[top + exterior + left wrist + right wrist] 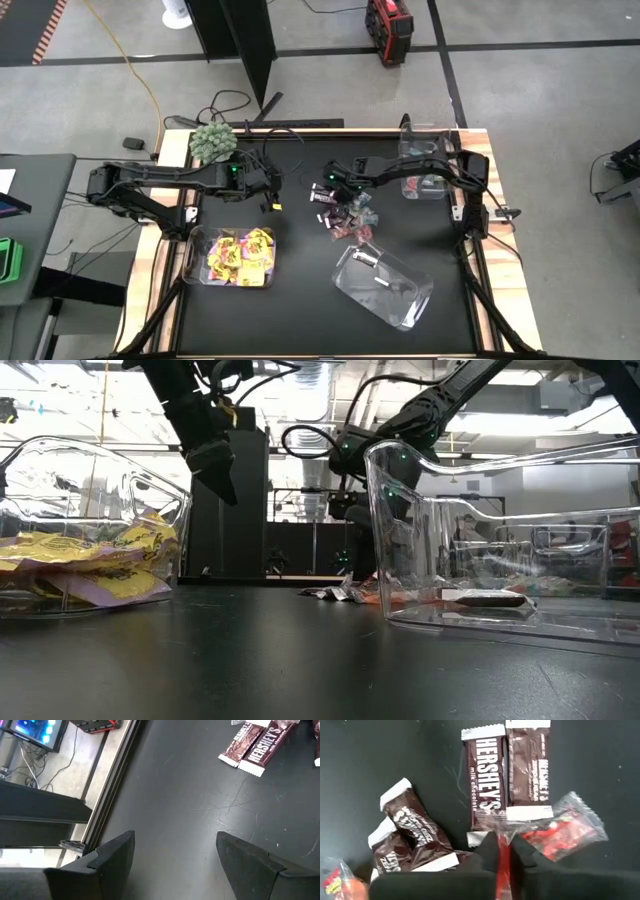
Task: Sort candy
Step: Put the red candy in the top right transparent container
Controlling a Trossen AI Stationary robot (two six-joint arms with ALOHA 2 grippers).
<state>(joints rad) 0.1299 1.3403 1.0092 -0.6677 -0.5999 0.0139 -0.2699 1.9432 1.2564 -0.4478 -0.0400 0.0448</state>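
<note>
A heap of candy (345,210) lies mid-table: dark brown Hershey's mini bars (490,780) and pink-red packets in clear wrap. My right gripper (503,855) is over the heap (332,188), shut on one pink-red packet (565,832). My left gripper (175,860) hangs open above bare table (270,200), left of the heap, with two mini bars (255,745) ahead of it. Yellow packets (240,255) fill the near-left bin. One dark bar (485,598) lies in the tilted near-right bin. My right gripper pinches the pink-red packet between its two fingers by a red strip of wrapper (503,845) at one end. The fingers come from above, pointing down. Another pink-red packet lies on the table beside the fingers, next to the mini bars; I cannot tell whether the pinched one is lifted.
Three clear bins stand on the black table: near left (192,262), near right, turned askew (400,305), and far right (425,165) holding pink and teal sweets. A fuzzy green ball plant (212,142) sits at the far left corner. Bare tabletop lies between the near bins.
</note>
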